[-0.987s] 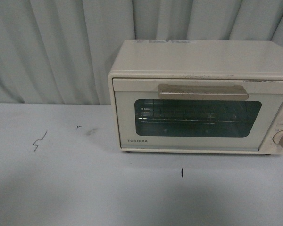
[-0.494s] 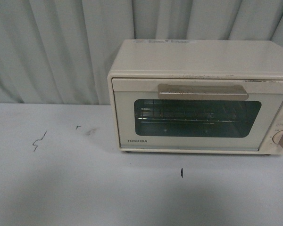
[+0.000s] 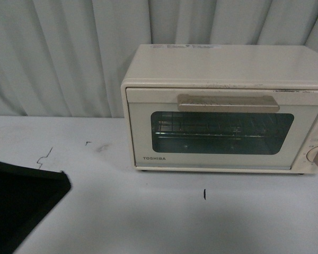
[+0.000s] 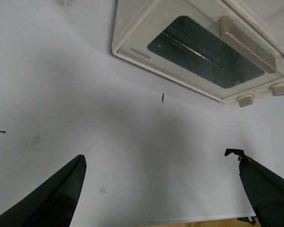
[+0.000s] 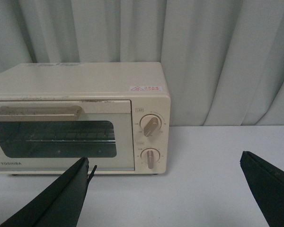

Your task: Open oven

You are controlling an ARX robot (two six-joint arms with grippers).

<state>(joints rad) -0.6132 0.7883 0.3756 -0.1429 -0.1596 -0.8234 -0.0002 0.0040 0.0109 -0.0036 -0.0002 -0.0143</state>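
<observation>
The cream-white Toshiba oven (image 3: 222, 106) stands at the back right of the table, its glass door shut and the beige bar handle (image 3: 228, 102) along the door's top. A wire rack shows behind the glass. A black part of my left arm (image 3: 21, 206) shows at the lower left corner, well short of the oven. My left gripper (image 4: 157, 153) hangs open over bare table, with the oven (image 4: 199, 47) some way ahead. My right gripper (image 5: 164, 158) is open too, facing the oven (image 5: 75, 118) from a distance. Nothing is between either pair of fingers.
The oven's two round knobs (image 5: 151, 126) sit right of the door. A pale pleated curtain (image 3: 69, 53) hangs close behind. The white table (image 3: 148, 211) carries small black marks (image 3: 204, 194). Its near edge (image 4: 180, 221) shows in the left wrist view.
A black part of my left arm has come into the front view at the lower left. The oven has not moved and its door stays shut.
</observation>
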